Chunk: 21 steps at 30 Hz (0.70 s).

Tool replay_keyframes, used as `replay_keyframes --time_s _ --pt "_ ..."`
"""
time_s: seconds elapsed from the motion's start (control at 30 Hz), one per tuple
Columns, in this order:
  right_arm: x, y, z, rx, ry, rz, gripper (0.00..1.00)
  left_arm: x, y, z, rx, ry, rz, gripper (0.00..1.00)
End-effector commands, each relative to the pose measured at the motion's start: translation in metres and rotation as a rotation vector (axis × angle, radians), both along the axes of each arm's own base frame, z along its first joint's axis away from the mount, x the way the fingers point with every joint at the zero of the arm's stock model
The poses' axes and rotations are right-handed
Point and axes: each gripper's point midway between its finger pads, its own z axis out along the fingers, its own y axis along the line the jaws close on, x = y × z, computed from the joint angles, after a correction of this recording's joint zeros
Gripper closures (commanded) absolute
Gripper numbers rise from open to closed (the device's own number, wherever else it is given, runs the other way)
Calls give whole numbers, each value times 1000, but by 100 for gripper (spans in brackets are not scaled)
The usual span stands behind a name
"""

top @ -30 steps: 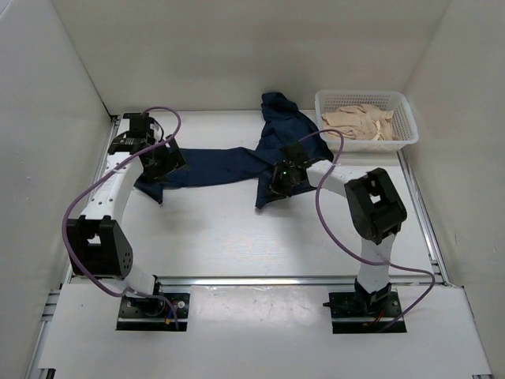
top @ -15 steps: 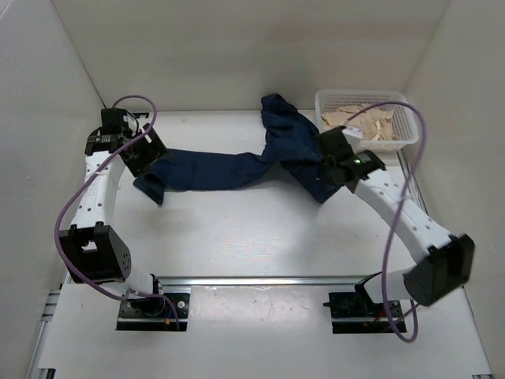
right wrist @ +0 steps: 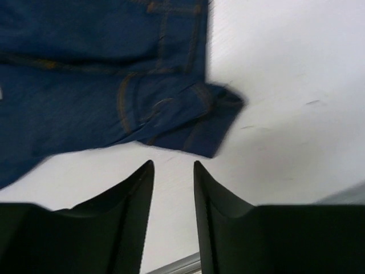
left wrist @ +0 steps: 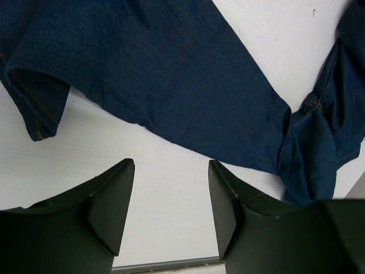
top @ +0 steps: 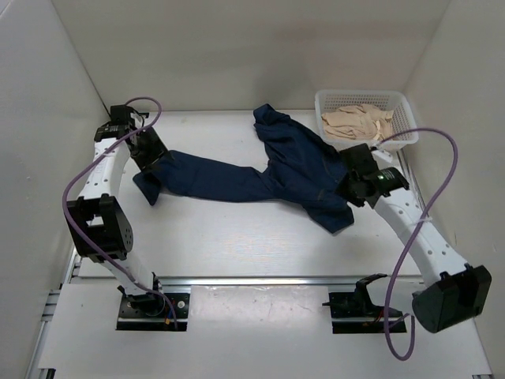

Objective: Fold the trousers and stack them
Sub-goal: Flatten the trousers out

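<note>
Since half a second ago the trousers (top: 229, 180) are drawn further rightward across the table (top: 237, 237), the left tool (left wrist: 170, 165) and right tool (right wrist: 173, 165) are held parted and empty, so flattening is judged underway and fresh grips are called for.

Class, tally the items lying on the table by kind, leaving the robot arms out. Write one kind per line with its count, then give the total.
Dark blue trousers: 1
White basket: 1
Beige cloth bundle in the basket: 1 (separate pieces cannot be told apart)
Total: 3
</note>
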Motion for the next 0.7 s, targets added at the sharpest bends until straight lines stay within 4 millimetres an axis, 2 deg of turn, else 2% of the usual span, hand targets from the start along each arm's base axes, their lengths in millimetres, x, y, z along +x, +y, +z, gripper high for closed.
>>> replay_keyframes --time_s 0.0,0.03,0.07,0.1,0.13,0.23,0.27,0.3,0.33,0.37,0.4,0.43,0.5,0.57,0.6,0.63,0.67 --pt "3 56 -4 449 -19 130 60 12 1 22 17 -70 -6 34" --pt "-6 49 -25 515 5 94 47 11 2 14 24 -49 0 34" --pt "-8 51 -30 579 3 97 39 10 2 11 23 -40 0 30" --pt "-1 46 -30 643 -39 68 28 8 4 1 32 -14 7 22" --pt "-12 50 -42 706 -5 84 24 4 5 -11 36 20 11 19" --pt "-8 37 -51 761 -21 37 16 0 3 -30 24 65 6 10" --pt "-9 34 -59 770 -9 28 16 1 1 -40 5 85 6 10" --pt "0 28 -54 800 -39 22 16 1 1 -45 4 97 6 9" --pt "1 24 -65 808 -12 6 16 4 1 -49 -2 106 15 9" --pt "4 21 -67 821 -12 4 16 8 1 -49 -6 103 23 9" --pt "10 13 -69 837 -20 -21 16 11 1 -57 -8 122 23 9" --pt "15 11 -75 841 -12 -21 16 14 1 -58 -8 124 23 9" --pt "23 6 -75 835 -17 -24 16 22 4 -57 -2 117 36 8" --pt "30 5 -87 833 12 -28 16 28 7 -51 12 96 43 6" --pt "34 1 -89 835 18 -41 16 34 10 -53 23 99 60 4" --pt "39 2 -97 847 45 -47 18 38 11 -53 24 96 60 1" --pt "42 1 -103 853 53 -58 25 39 13 -56 33 110 66 1"
